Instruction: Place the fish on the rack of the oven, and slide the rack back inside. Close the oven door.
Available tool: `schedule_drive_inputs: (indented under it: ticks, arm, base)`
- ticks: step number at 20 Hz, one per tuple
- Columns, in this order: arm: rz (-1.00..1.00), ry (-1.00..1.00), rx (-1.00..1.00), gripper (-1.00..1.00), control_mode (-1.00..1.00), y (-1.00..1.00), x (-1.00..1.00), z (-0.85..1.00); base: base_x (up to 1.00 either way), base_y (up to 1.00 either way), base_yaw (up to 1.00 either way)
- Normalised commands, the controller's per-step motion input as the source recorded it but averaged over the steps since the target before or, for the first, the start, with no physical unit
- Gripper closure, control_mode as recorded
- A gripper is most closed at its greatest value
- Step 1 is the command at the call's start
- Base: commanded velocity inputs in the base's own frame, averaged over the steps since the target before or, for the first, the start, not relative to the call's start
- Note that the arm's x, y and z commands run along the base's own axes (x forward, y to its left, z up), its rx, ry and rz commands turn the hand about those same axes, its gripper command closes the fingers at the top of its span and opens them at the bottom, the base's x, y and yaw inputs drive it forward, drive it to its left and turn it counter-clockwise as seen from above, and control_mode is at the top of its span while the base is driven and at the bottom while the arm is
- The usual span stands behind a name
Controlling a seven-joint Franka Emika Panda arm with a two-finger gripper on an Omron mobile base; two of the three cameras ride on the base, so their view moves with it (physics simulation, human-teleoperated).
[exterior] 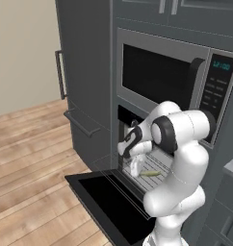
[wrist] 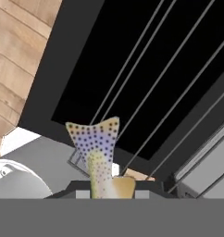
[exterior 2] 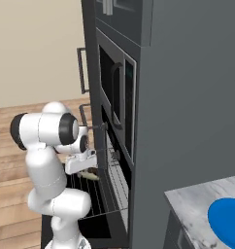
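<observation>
My gripper (exterior: pixel 135 166) is shut on the fish (exterior: pixel 150 173), a small pale tan fish, and holds it just above the rack (exterior: pixel 160 159). The rack is a grey wire grid pulled out of the oven (exterior: pixel 125 120) over the open oven door (exterior: pixel 106 202), which lies flat. From the right, the gripper (exterior 2: pixel 81 163) and the fish (exterior 2: pixel 89 175) hang over the rack (exterior 2: pixel 115 187) in front of the oven (exterior 2: pixel 109 156). In the hand view the fish's spotted tail (wrist: pixel 96 140) sticks out past the gripper (wrist: pixel 107 190), with rack wires (wrist: pixel 146 92) and the door's black glass (wrist: pixel 109 60) below.
A microwave (exterior: pixel 159 77) with a keypad sits right above the oven. Tall grey cabinets with bar handles (exterior: pixel 60 74) stand to the left. A blue plate (exterior 2: pixel 229 221) lies on a marble counter (exterior 2: pixel 192 202) at the right. Wood floor (exterior: pixel 32 158) surrounds the door.
</observation>
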Motion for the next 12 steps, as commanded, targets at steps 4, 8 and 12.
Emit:
schedule_drive_inputs:
  ticks: [4,8,12]
  arm:
    - [-0.04,-0.26,0.00,1.00,-1.00,0.15,0.33,-0.43]
    - [-0.05,-0.13,0.00,1.00,-1.00,0.12,0.49,-0.37]
    - [-0.06,-0.01,0.00,1.00,-1.00,0.04,0.61,-0.30]
  base:
    - [0.00,0.00,0.00]
    - [0.00,0.00,0.00]
    - [0.00,0.00,0.00]
